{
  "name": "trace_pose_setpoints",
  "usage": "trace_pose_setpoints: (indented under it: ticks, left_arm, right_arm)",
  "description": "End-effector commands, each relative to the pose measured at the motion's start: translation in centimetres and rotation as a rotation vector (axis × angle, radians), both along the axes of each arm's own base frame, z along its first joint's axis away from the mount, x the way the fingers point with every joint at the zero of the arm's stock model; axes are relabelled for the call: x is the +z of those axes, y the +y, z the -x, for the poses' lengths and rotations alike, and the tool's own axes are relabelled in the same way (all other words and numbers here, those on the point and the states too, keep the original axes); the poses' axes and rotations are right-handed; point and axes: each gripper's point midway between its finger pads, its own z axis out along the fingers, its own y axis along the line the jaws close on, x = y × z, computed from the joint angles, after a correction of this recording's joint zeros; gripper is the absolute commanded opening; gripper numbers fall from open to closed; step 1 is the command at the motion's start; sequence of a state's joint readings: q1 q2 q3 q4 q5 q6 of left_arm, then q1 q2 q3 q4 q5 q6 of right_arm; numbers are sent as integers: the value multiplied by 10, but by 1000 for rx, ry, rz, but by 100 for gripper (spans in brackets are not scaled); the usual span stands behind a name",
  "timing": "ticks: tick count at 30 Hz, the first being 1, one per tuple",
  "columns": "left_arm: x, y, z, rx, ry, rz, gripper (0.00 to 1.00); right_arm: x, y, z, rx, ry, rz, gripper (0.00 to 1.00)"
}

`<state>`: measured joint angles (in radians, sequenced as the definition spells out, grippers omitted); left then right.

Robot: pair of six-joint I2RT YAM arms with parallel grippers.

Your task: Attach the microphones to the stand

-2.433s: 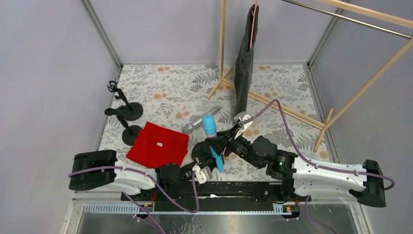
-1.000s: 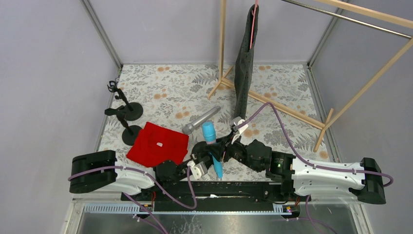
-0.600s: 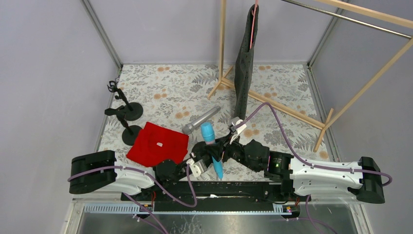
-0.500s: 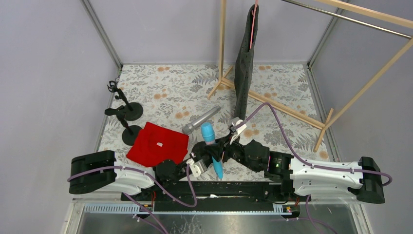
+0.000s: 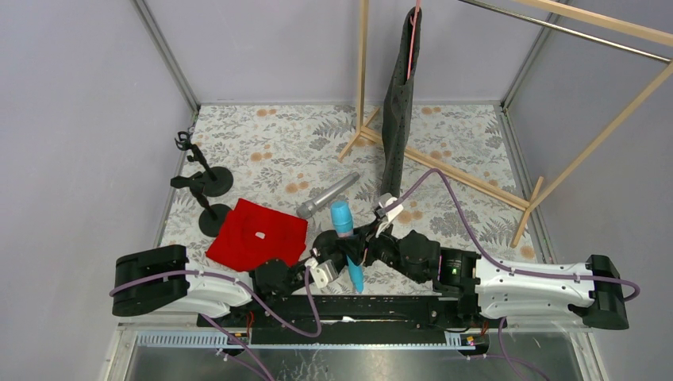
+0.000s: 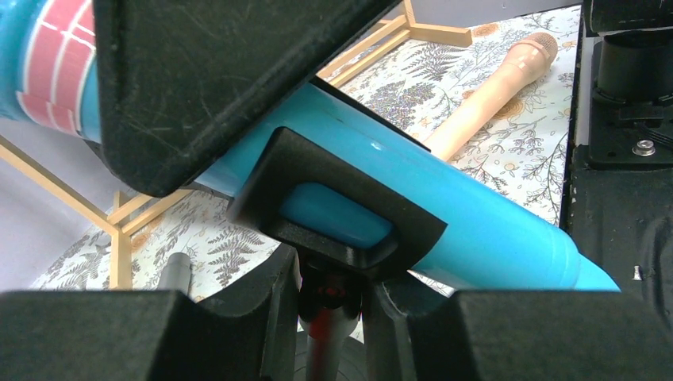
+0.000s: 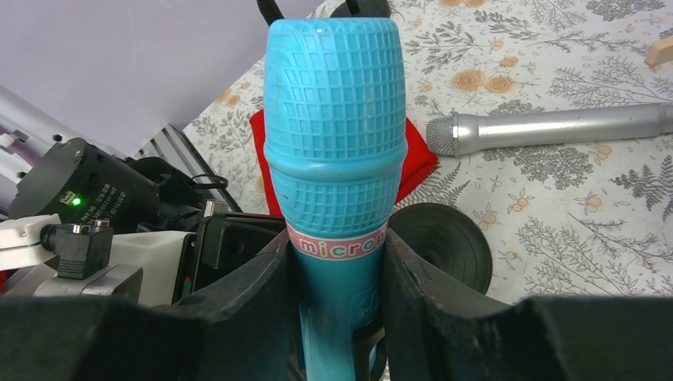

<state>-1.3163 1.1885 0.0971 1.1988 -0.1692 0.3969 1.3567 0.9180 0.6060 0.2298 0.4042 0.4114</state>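
Right now the right gripper [image 7: 337, 274] clamps the cyan microphone [image 5: 343, 219], head up. The left gripper [image 6: 329, 298] is closed on the stem of a black stand [image 6: 321, 316], and the stand's clip [image 6: 359, 181] sits against the cyan handle. The silver microphone [image 5: 327, 196] lies on the table [image 5: 278, 151] at 11 o'clock from the cyan one. The peach microphone [image 6: 484, 99] lies flat at 1 o'clock in the left wrist view.
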Motion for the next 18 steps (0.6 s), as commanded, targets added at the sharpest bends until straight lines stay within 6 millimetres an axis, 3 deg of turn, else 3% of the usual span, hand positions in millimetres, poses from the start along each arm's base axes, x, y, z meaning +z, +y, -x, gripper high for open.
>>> trace_pose_setpoints:
  ticks: [1,7,10,13,18]
  left_arm:
    - [-24,19,-36,202,120,-36,0]
    - [-24,17,-35,197,128,-38,0]
    - [-25,17,-35,195,137,-34,0]
    - [-28,17,-34,192,149,-36,0]
    - [-26,19,-39,233,189,5,0]
  right_arm:
    - [-42,2,43,181,51,192,40]
    - [11,8,32,140,-16,78,58]
    - [36,5,32,135,-35,-2,73]
    - [60,-2,33,132,-53,-89,79]
    - [69,-21,23,54,-51,-126,81]
